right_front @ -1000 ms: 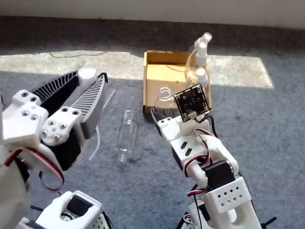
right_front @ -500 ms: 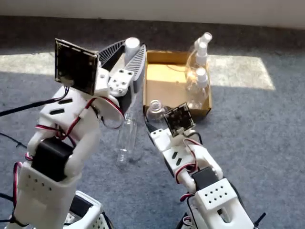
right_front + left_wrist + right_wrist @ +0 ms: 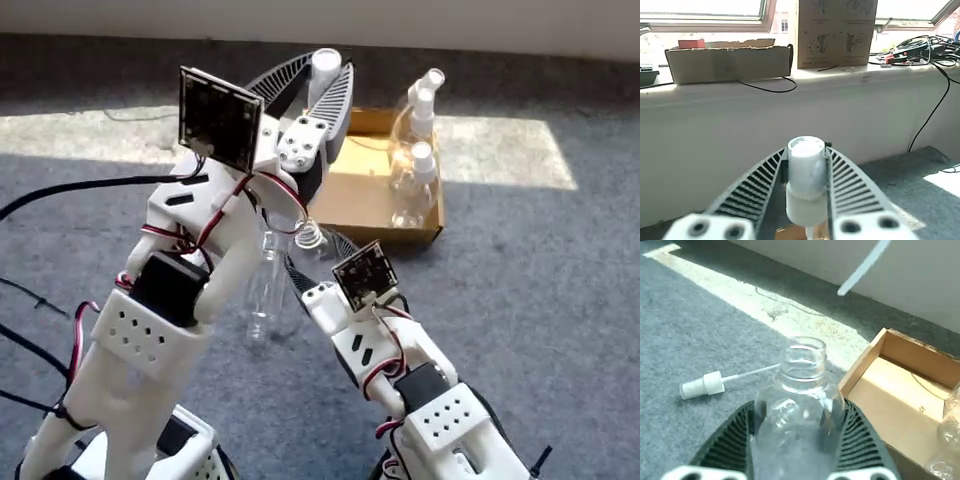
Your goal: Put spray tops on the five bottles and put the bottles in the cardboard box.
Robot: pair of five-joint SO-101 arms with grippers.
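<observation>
Since a second ago our left gripper [image 3: 326, 72] has swung up from the near left to the far middle. It now hangs over the far left corner of the cardboard box [image 3: 425, 236], closed on a white spray top [image 3: 806, 165]. Our right gripper [image 3: 801, 410] has drawn back toward us from the box. It is clasped around an open bottle [image 3: 801, 365] with a bare neck, which sits below the top and nearer to us.

In the right wrist view a thin white tube [image 3: 862, 267] crosses above the bottle; we take it for the top's dip tube. So top and bottle have been brought close, and we judge the step in hand is threading that tube into the neck, which is not yet done.

Three capped bottles [image 3: 415, 165] stand at the right side of the box. Another bare bottle [image 3: 265, 290] lies on the carpet just left of our right arm, and a loose spray top [image 3: 702, 385] lies on the carpet apart from the box.
</observation>
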